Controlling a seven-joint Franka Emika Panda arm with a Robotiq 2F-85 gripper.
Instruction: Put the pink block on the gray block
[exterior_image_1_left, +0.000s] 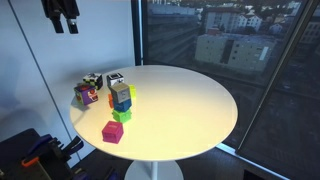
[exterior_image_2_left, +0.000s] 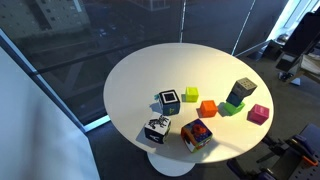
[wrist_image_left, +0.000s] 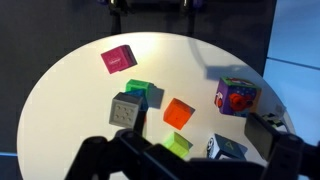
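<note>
The pink block (exterior_image_1_left: 112, 131) (exterior_image_2_left: 259, 114) (wrist_image_left: 118, 58) lies alone near the table's edge. The gray block (exterior_image_1_left: 120, 90) (exterior_image_2_left: 241, 92) (wrist_image_left: 127, 110) stands a short way from it and appears to rest on a blue block atop a green block (exterior_image_2_left: 231, 108) (wrist_image_left: 141, 93). My gripper (exterior_image_1_left: 60, 15) (wrist_image_left: 190, 160) hangs high above the table, well away from both blocks. Its fingers are spread wide with nothing between them. It is in view at the right edge of the exterior view that looks down on the table.
On the round white table (exterior_image_1_left: 190, 100) (exterior_image_2_left: 150, 70) also lie an orange cube (wrist_image_left: 178, 113), a lime cube (wrist_image_left: 178, 145), a purple-and-orange cube (wrist_image_left: 238, 95) (exterior_image_2_left: 196, 135), a blue-faced cube (exterior_image_2_left: 169, 101) and a white cube with black marks (exterior_image_2_left: 156, 129). Glass walls stand behind.
</note>
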